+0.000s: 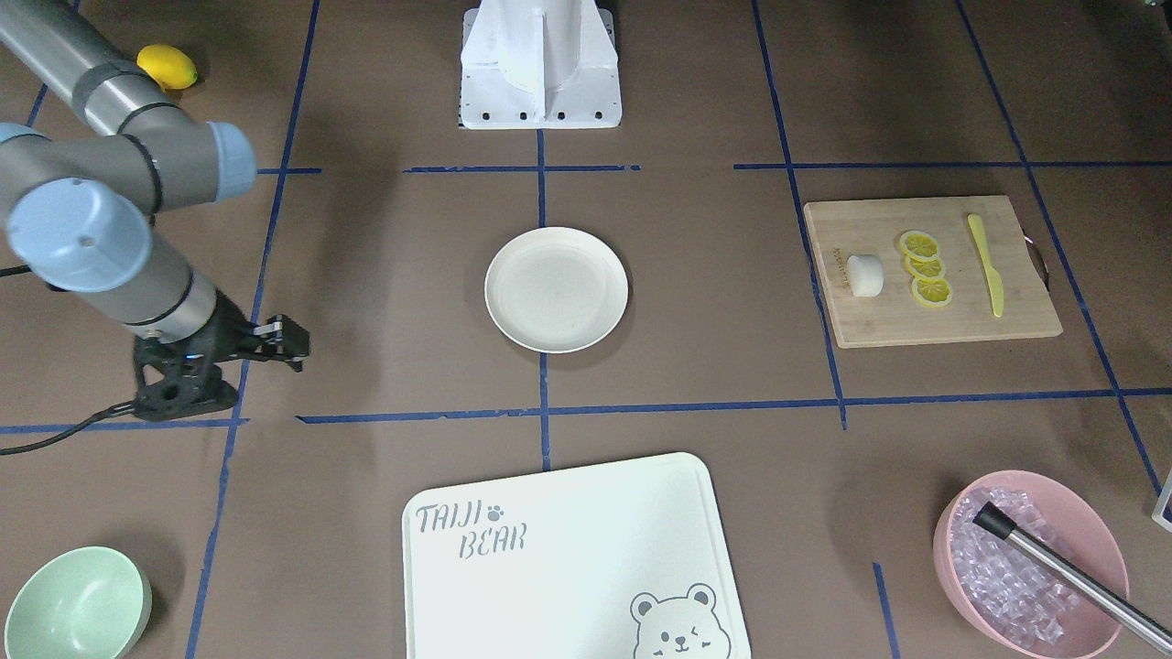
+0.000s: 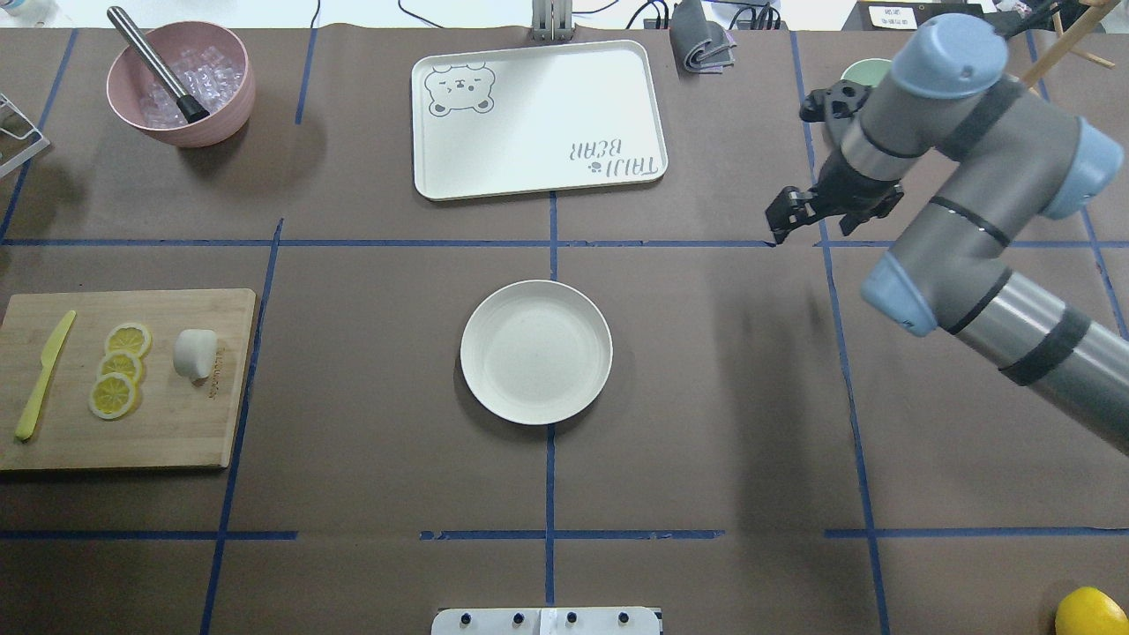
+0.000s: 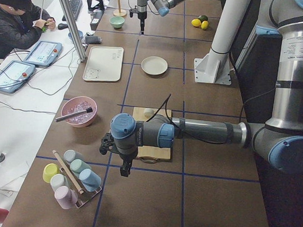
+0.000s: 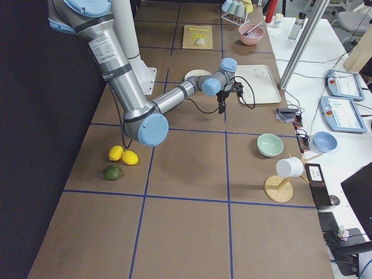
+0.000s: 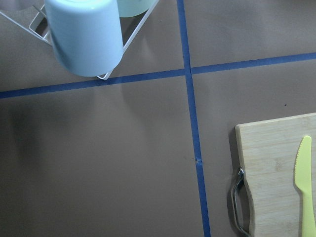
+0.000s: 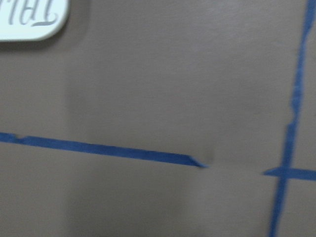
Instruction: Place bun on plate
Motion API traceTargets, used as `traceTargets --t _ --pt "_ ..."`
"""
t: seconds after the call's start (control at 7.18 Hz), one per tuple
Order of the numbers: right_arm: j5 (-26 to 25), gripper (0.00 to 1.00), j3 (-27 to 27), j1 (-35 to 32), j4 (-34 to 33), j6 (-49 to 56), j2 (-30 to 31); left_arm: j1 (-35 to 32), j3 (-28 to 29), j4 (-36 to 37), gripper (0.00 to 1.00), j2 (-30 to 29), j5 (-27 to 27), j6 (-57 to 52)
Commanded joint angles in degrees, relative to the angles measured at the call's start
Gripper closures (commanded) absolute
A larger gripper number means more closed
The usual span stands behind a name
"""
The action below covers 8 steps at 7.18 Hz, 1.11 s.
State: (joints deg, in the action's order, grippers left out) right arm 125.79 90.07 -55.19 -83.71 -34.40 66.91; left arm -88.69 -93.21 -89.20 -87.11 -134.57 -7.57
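Note:
The bun (image 2: 195, 353) is a small white stub lying on the wooden cutting board (image 2: 176, 423) at the table's left, next to the lemon slices (image 2: 119, 369); it also shows in the front view (image 1: 864, 275). The cream plate (image 2: 535, 352) sits bare at the table's centre (image 1: 556, 289). My right gripper (image 2: 778, 227) hangs over bare table far to the plate's right, its fingers wide apart and holding nothing (image 1: 298, 346). My left gripper (image 3: 125, 170) shows only in the left side view, beyond the board's outer end; whether it is open or shut I cannot tell.
A yellow plastic knife (image 2: 44, 375) lies on the board's outer side. A white bear tray (image 2: 538, 115) sits beyond the plate, and a pink bowl (image 2: 220, 97) of ice with a metal rod stands at far left. A mint bowl (image 1: 78, 604), a lemon (image 1: 167, 66) and a cup rack (image 3: 71, 175) are also here.

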Motion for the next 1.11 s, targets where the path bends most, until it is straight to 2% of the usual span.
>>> traceTargets --t 0.0,0.14,0.28,0.42,0.56,0.84,0.98 --pt "2.00 0.00 0.28 -11.47 -0.76 21.54 9.78 1.07 0.13 -0.01 0.00 -0.17 0.19 0.62" --pt "1.91 0.00 0.10 -16.04 -0.58 31.23 13.74 1.07 0.05 -0.18 0.00 -0.26 -0.16 0.54" --pt "2.09 0.00 0.10 -21.14 -0.58 34.98 17.43 0.98 0.05 -0.18 0.00 -0.34 -0.17 0.54" --pt "2.18 0.00 0.28 -24.67 -0.14 35.19 20.43 1.07 0.13 -0.27 0.00 -0.69 -0.17 0.45" --pt "2.26 0.00 0.63 -27.83 0.03 35.28 23.59 1.07 0.14 -3.66 0.00 -1.39 -0.08 0.45" --pt "6.37 0.01 1.59 -32.94 -3.89 35.19 23.62 1.07 0.66 -13.68 0.00 -1.40 -0.17 0.71" --pt "6.39 0.01 3.60 -33.05 -6.36 35.10 24.32 1.16 0.92 -13.80 0.00 -2.01 -0.34 0.54"
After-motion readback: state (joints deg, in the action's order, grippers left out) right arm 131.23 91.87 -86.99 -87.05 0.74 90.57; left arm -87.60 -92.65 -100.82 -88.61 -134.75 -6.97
